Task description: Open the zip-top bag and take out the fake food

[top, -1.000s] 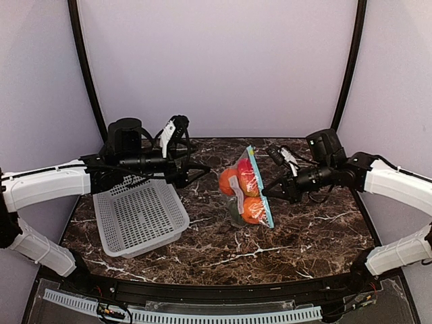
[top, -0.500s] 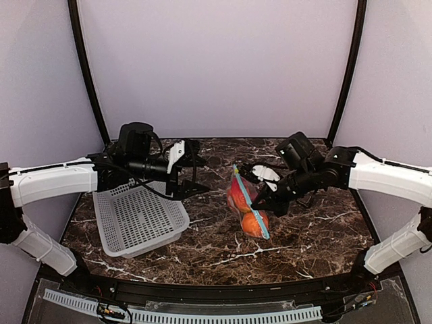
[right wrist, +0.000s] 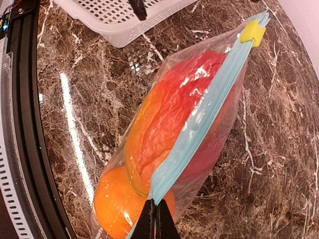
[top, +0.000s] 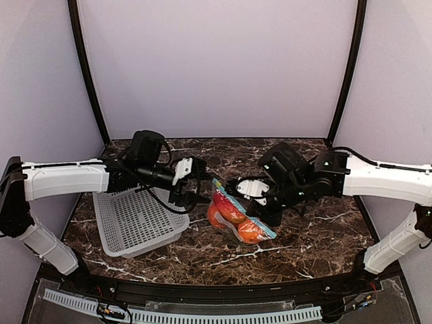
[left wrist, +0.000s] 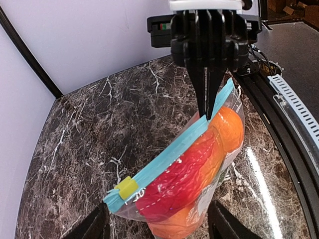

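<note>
Jaws of left gripper (left wrist: 159, 223) mostly cropped, astride zip-top bag (left wrist: 199, 149)

No writing, brand or number is legible anywhere. A small green-and-red mark (left wrist: 162, 25) on the black body of the right pincer (left wrist: 207, 113) is too blurred to read.

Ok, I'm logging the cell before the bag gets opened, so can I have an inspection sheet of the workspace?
Surface: dark marbled table, no spills seen.
Job's things: zip-top bag looks zipped, yellow slider at one end; fake food inside.
Clutter: white basket on the left side of the table.
Grippers: right gripper shut on the bag's teal strip; left gripper open, fingers flanking the bag, contact unclear.
Cables: black cable looping off the left arm over the basket.
Surroundings: lilac walls, black frame posts.
</note>
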